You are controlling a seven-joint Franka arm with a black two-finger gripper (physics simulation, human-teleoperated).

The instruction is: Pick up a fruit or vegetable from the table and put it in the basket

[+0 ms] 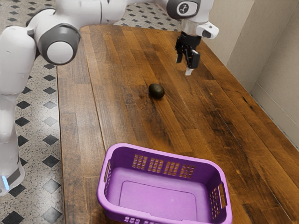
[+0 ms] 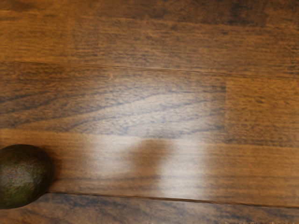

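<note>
Evidently, your black two-finger gripper (image 1: pixel 184 66) was wide, its two fingers standing apart above the brown wooden plank table (image 1: pixel 77 140). You had the dark green-brown, oval avocado (image 1: pixel 156 91) lying on the tabletop, near the gripper but off toward the exterior view's left, and apart from both fingers. The purple plastic basket (image 1: pixel 164 152), with rounded corners and rows of small openings in its walls, sat upright on the same table, well apart from the gripper; your avocado lay between the two, outside the basket. Your white arm (image 1: pixel 88 14) reached in from the exterior view's upper left, its hand pointing down. From the wrist camera, you saw part of the avocado's rough, mottled skin at the picture's edge, resting on the planks, while a pale sheen and a soft, dark shadow lay across the wood beside it.
</note>
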